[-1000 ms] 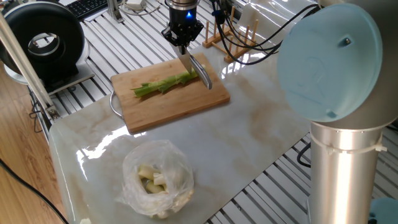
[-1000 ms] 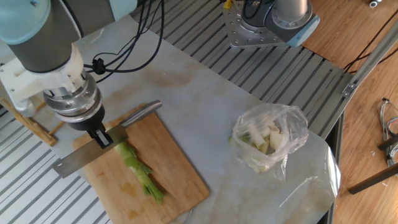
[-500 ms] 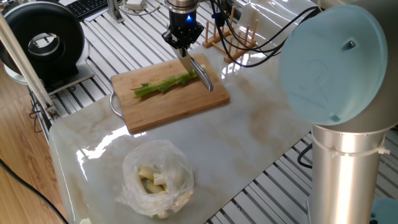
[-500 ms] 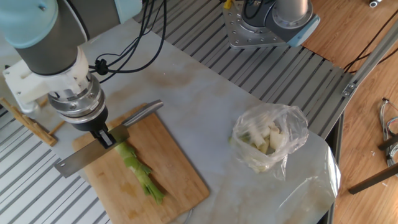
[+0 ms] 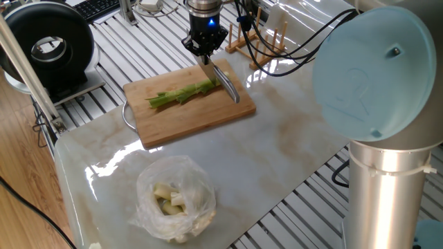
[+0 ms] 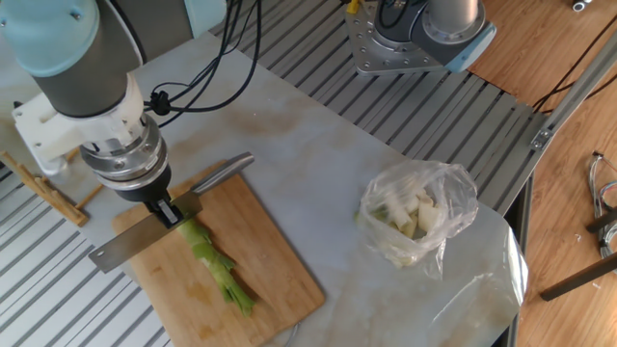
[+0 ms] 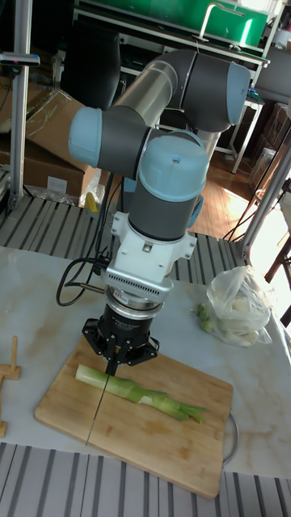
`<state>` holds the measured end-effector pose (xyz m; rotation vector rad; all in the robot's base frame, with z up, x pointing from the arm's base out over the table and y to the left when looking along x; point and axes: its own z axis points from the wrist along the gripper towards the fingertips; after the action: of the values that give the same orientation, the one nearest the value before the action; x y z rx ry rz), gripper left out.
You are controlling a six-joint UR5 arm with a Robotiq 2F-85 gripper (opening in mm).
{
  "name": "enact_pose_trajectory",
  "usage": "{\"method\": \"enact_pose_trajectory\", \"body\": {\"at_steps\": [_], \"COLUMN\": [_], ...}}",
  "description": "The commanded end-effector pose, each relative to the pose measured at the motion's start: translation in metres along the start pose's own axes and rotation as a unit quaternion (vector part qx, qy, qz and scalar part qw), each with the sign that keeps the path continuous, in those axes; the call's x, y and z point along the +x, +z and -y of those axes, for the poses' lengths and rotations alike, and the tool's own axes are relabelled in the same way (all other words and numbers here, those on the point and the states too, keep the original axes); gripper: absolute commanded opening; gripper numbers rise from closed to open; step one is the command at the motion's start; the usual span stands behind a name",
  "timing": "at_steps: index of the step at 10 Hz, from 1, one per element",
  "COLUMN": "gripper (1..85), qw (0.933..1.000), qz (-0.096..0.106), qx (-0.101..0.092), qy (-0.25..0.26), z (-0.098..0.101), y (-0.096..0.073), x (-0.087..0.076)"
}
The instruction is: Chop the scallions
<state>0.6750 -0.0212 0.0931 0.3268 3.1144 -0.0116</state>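
Observation:
The scallions (image 5: 183, 93) lie as one light-green stalk across a wooden cutting board (image 5: 201, 117), leafy end to the left in this view. My gripper (image 5: 205, 54) is shut on a knife (image 5: 225, 83), whose blade crosses the stalk near its pale end. From the other side, the gripper (image 6: 167, 208) holds the knife (image 6: 125, 247) edge-down over the scallions (image 6: 218, 269). In the tall view the gripper (image 7: 120, 357) stands over the scallions (image 7: 137, 393), with the knife (image 7: 100, 404) seen edge-on. I cannot tell whether the blade touches the stalk.
A clear plastic bag (image 5: 174, 198) of pale pieces lies on the marble tabletop (image 5: 277, 152) in front of the board. A wooden rack (image 5: 259, 41) stands behind the board, a black round device (image 5: 45, 48) at the far left. Cables trail behind the arm.
The gripper and knife have shifted slightly across the stalk, toward the front of the board. The scallions and the bag have not moved.

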Motion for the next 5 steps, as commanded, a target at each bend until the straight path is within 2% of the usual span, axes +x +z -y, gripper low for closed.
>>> {"method": "enact_pose_trajectory", "body": {"at_steps": [1, 5], "gripper": [1.0, 1.0], "qw": [1.0, 1.0], "qz": [0.001, 0.007], "qx": [-0.007, -0.002], "qy": [-0.001, -0.004], "z": [-0.0006, 0.0005], "y": [0.0014, 0.0057], "x": [0.0008, -0.0041]}}
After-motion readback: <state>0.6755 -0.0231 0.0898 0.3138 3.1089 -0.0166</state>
